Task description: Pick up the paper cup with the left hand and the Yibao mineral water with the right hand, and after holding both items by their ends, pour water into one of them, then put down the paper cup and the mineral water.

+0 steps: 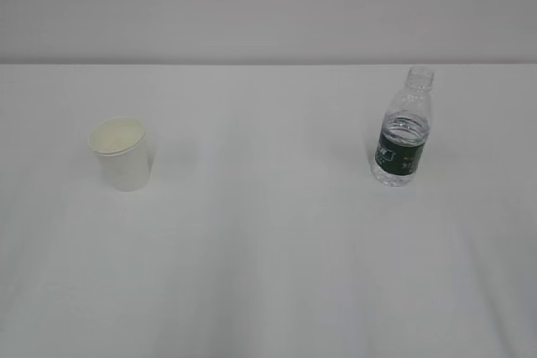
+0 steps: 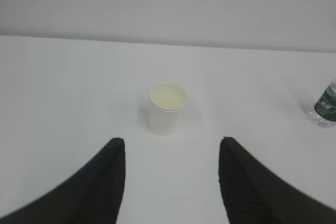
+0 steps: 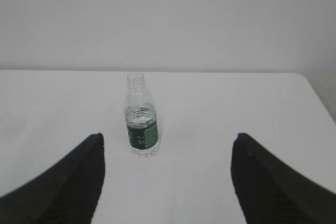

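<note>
The white paper cup (image 1: pixel 122 153) stands upright on the left of the white table, empty with a cream inside. The Yibao mineral water bottle (image 1: pixel 404 128) stands upright on the right, capless, with a dark green label. Neither arm shows in the exterior view. In the left wrist view my left gripper (image 2: pixel 172 142) is open and empty, and the cup (image 2: pixel 167 108) stands ahead between its fingers, apart from them. In the right wrist view my right gripper (image 3: pixel 168 139) is open wide and empty, and the bottle (image 3: pixel 141 117) stands ahead, left of centre.
The white table (image 1: pixel 268 249) runs back to a pale wall. The bottle's lower part also shows at the right edge of the left wrist view (image 2: pixel 325 109). The table's right edge shows in the right wrist view (image 3: pixel 315 93).
</note>
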You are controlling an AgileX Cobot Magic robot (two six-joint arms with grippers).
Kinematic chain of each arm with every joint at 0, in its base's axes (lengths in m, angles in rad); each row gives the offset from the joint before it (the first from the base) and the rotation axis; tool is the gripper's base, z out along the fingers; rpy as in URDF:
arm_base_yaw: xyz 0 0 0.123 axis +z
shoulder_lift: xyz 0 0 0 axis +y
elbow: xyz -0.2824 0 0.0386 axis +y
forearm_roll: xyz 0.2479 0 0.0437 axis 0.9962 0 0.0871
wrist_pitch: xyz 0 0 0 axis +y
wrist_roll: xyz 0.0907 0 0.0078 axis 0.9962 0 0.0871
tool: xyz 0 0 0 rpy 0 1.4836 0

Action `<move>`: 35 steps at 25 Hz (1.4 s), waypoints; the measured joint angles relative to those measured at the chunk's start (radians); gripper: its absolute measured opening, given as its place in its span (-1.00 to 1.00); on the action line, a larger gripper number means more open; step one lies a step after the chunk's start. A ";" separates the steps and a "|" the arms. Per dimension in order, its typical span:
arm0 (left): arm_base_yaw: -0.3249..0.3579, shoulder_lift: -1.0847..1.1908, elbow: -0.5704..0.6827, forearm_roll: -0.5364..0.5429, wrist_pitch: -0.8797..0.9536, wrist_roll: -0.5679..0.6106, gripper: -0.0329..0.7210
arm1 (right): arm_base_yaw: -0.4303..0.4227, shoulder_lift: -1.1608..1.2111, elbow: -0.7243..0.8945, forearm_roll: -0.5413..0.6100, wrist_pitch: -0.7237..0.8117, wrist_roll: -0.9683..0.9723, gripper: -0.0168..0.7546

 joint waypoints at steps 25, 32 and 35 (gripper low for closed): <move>0.000 0.183 0.204 -0.098 -0.321 0.202 0.41 | 0.000 0.141 0.190 0.500 -0.211 -0.648 0.52; 0.000 0.183 0.204 -0.105 -0.340 0.203 0.41 | 0.000 0.141 0.200 0.511 -0.228 -0.659 0.52; 0.000 0.183 0.204 -0.110 -0.340 0.203 0.41 | 0.000 0.141 0.200 0.602 -0.247 -0.660 0.52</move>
